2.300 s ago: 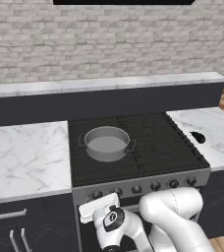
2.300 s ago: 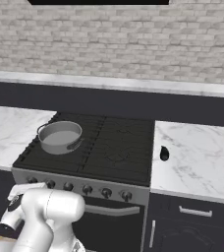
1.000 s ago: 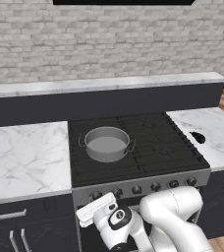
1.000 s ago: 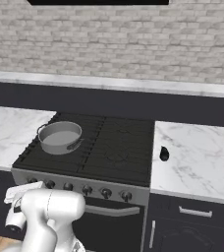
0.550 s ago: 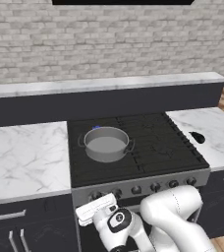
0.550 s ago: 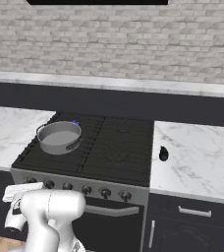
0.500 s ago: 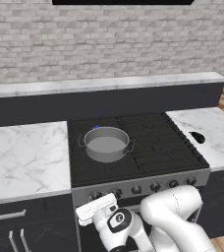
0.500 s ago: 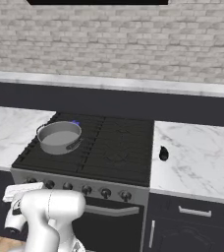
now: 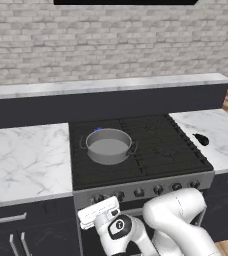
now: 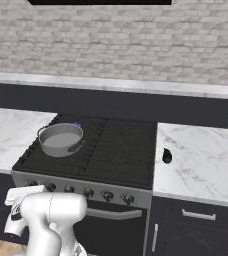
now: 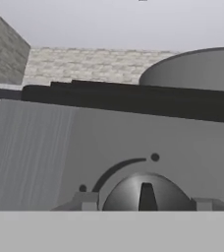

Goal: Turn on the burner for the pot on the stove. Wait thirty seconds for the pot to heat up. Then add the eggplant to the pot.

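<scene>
Lying on the right counter (image 9: pixel 221 145), eggplant (image 9: pixel 201 139) points toward stove (image 9: pixel 136 150).

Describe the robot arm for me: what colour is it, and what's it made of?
The arm is glossy white, built of fat rounded segments like bent tubes. Its wrist carries a dark round cap with a small pale mark. The hand ends in a flat white block with small grey finger tips showing. No cables show; from the right base view it looks equally smooth and bulbous.

Blue flame (image 9: pixel 98 129) newly lit behind pot (image 9: pixel 108 145).
</scene>
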